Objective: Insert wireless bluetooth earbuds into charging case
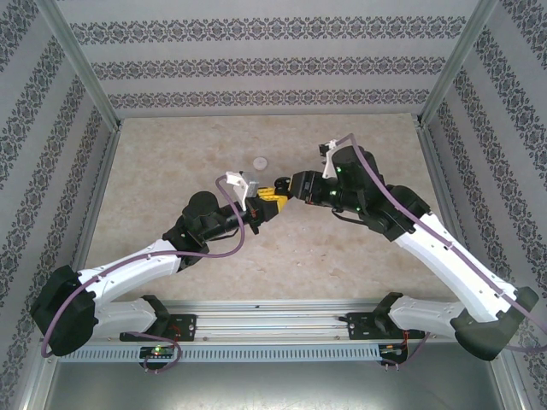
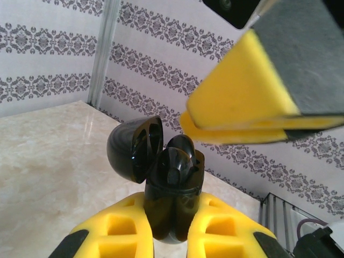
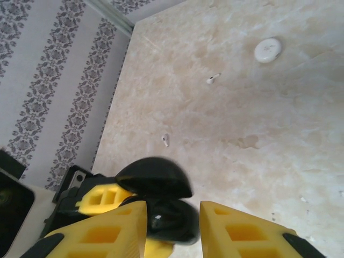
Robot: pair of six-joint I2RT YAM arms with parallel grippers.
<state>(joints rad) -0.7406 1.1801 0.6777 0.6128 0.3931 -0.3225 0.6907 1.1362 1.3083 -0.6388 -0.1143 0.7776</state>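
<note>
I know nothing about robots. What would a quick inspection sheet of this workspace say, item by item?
Surface: beige marbled tabletop.
Job's things: black charging case, lid open, held off the table; a black earbud appears seated inside; two tiny white earbuds lie loose on the table.
Clutter: white round puck lying beyond the grippers.
Grippers: left gripper shut on the case; right gripper just above it, jaws slightly apart.
Cables: purple cables run along both arms.
Surroundings: patterned walls, metal frame posts.

No legible text or markings
</note>
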